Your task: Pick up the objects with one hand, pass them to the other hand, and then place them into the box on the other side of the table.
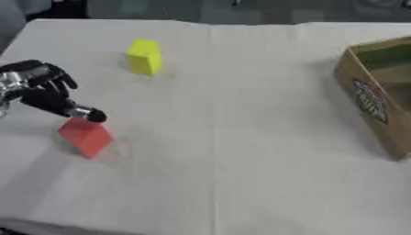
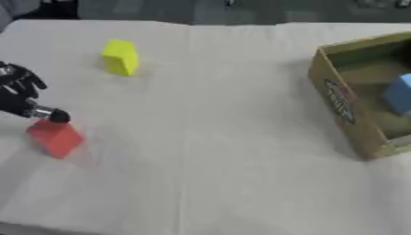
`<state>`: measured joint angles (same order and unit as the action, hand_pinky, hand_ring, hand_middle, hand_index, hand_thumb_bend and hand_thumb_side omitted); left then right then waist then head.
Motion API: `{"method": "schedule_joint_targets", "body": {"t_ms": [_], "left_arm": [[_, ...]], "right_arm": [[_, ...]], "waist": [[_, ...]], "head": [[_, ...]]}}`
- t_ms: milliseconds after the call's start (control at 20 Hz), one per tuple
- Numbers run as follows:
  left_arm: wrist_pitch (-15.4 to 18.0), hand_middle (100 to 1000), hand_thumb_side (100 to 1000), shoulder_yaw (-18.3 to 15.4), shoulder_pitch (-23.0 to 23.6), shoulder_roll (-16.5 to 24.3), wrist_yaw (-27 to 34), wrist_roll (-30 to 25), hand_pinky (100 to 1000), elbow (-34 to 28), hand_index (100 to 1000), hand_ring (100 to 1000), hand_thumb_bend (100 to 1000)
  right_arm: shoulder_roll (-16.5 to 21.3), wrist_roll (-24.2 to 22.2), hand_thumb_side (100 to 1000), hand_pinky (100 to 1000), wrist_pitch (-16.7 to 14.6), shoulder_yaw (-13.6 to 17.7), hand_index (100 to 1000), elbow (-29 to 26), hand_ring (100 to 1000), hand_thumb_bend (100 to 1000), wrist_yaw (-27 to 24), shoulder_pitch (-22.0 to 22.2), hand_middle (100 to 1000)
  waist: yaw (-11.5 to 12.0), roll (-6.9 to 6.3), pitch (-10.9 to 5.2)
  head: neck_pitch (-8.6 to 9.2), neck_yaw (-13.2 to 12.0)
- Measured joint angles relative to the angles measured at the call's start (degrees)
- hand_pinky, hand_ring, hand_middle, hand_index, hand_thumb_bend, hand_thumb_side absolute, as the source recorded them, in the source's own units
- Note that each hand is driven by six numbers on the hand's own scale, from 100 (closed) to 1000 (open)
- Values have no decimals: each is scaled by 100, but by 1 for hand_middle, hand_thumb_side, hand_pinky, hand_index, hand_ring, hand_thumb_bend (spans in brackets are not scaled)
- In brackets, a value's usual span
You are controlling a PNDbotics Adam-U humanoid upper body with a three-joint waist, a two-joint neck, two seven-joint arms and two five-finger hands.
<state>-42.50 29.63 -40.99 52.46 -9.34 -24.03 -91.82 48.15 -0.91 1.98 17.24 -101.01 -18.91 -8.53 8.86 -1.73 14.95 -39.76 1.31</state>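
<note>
A red block (image 1: 85, 137) lies on the white table cloth at the left. My left hand (image 1: 44, 89) hovers just above and left of it, fingers spread and relaxed, with its thumb tip (image 1: 95, 115) at the block's top edge. I cannot tell whether the thumb touches the block. A yellow block (image 1: 144, 57) stands upright farther back. At the right edge stands an open cardboard box (image 2: 341, 101) with a blue block (image 2: 399, 94) inside. My right hand is not in view.
The white cloth (image 1: 241, 137) covers the table, with a fold line running down its middle. The table's far edge runs along the top, with a dark background behind it.
</note>
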Motion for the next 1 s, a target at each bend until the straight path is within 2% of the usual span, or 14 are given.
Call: {"method": "schedule_joint_targets", "body": {"t_ms": [350,1000], "left_arm": [[-21,633,456,29,79,21,29,-69,819,-57,785,774,1000],[-106,640,437,60,381,367,250,-200,824,-341,786,779,1000]], "right_arm": [[-24,-11,640,1000,7,-1,889,0,839,100,30,3,809],[-41,0,643,1000,46,-1,889,0,838,100,53,38,806]], "waist": [[7,-5,0],[15,-78,0]], "head": [[0,-25],[0,-53]]}}
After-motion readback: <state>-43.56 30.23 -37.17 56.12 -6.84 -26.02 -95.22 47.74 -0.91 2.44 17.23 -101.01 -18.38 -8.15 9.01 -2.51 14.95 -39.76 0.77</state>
